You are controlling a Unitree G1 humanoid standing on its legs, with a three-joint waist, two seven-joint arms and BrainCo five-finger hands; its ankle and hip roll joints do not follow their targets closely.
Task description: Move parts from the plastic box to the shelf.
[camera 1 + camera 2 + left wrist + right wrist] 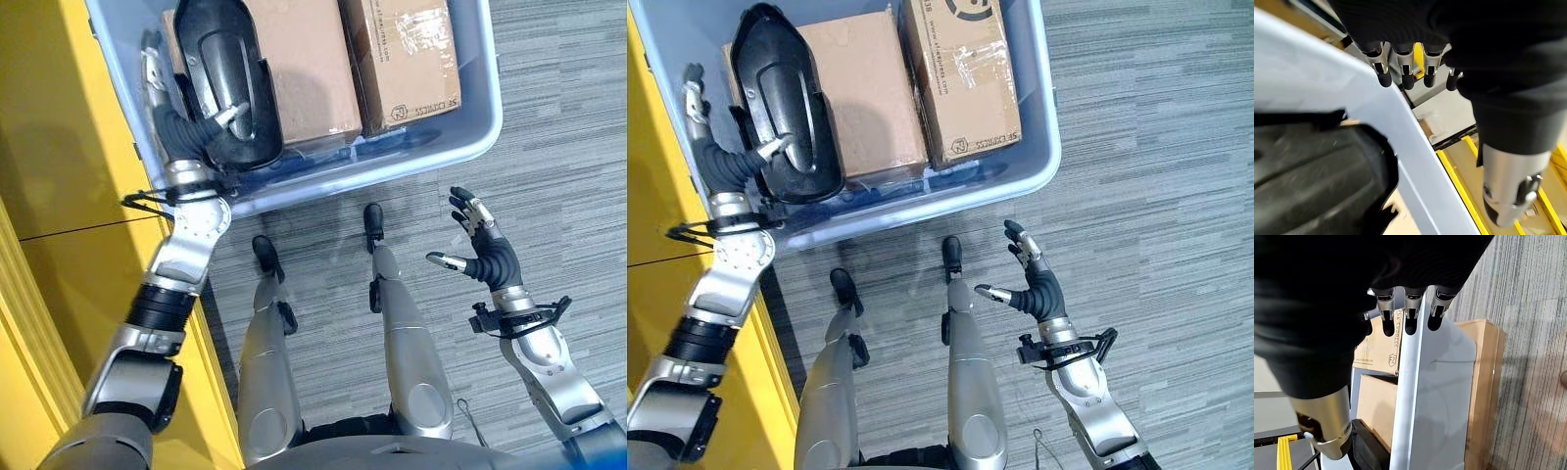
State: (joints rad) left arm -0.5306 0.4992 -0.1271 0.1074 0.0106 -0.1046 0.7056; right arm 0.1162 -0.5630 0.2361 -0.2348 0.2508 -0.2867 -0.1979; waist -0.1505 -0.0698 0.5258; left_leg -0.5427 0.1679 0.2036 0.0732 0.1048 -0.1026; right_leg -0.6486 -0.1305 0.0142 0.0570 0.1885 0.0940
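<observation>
A blue-grey plastic box (470,147) stands on a cardboard box in front of me. It holds a large black moulded part (225,78) at its left end and two cardboard boxes (304,69) (402,59) beside it. My left hand (186,132) is at the box's left wall and open. Its straight fingers (1405,73) reach along the wall's rim (1400,127), and its thumb (230,115) lies over the black part (1312,171). My right hand (495,259) hangs open above the carpet, in front of the box's right end and nearer to me, holding nothing.
A yellow shelf (59,196) runs along my left, close against the box's left wall. Grey striped carpet (568,117) lies to the right of the box and around it.
</observation>
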